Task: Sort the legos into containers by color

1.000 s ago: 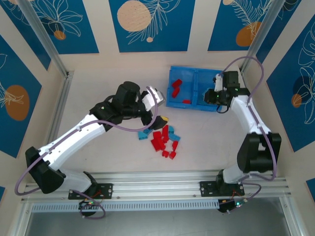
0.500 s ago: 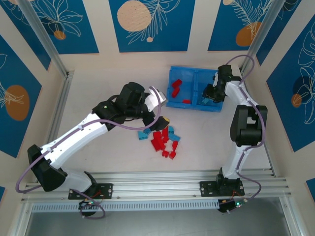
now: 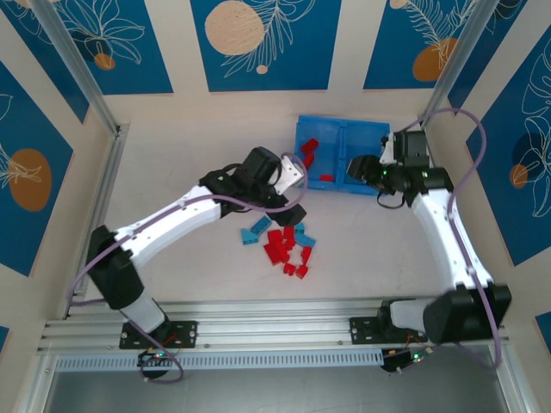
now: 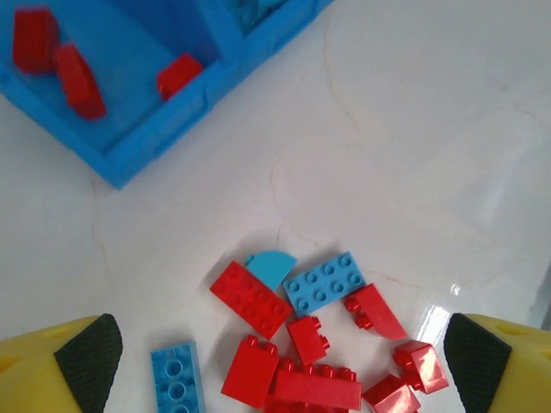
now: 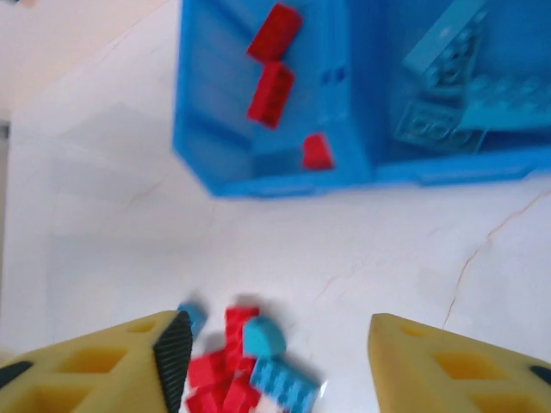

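Your left jaws stand wide apart and empty, their pads (image 4: 86, 361) flanking the loose legos (image 4: 293, 344) on the bench (image 4: 413, 129). Between them the pile is tight. A blue brick (image 4: 325, 282) sits hard against a red wedge (image 4: 376, 311) and just beside a long red brick (image 4: 250, 298), with a blue curved piece (image 4: 271, 267) touching that. Close here and you may pinch two colours at once or shove the neighbours aside. A second blue brick (image 4: 176, 379) near one pad lies a little apart and looks the safer pick. Beyond the jaws sits the tray (image 4: 155, 142), with reds (image 4: 77, 77) in one compartment and blues (image 5: 448, 95) in the other. Your right jaws, also apart and empty, hang by the tray, so a carry there could meet that arm.
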`<action>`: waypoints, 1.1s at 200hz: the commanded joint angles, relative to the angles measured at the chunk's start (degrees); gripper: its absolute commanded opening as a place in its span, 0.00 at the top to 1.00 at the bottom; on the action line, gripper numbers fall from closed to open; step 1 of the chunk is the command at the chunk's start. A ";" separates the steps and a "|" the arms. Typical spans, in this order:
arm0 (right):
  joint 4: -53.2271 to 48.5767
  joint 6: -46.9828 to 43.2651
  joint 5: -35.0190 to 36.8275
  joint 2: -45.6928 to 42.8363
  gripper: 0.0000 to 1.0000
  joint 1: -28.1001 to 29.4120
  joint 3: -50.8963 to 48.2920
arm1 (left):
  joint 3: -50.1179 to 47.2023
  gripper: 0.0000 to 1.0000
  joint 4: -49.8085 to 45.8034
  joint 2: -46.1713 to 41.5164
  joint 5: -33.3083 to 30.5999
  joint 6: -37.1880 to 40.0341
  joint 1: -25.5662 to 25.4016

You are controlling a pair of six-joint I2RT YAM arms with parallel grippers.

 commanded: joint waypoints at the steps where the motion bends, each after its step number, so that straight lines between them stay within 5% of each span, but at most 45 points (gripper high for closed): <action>1: -5.12 8.60 -1.21 -5.07 0.37 1.64 -5.47 | 5.12 0.03 -8.32 4.88 -6.97 -10.27 -0.60; 56: -8.39 13.16 -1.52 -10.39 0.34 5.58 -11.99 | 4.58 0.11 -14.83 14.67 -6.04 -32.96 -0.68; 115: -9.46 11.03 -1.55 -9.25 0.33 6.34 -10.42 | 4.57 0.28 -18.18 20.36 -3.63 -36.86 -0.33; 188: -11.87 10.22 -0.91 -10.36 0.32 6.95 -9.44 | 5.78 0.28 -17.04 25.82 -0.76 -43.14 2.47; 220: -11.53 8.36 -2.29 -11.47 0.32 7.54 -9.70 | 7.05 0.42 -17.46 28.01 -0.50 -42.45 2.73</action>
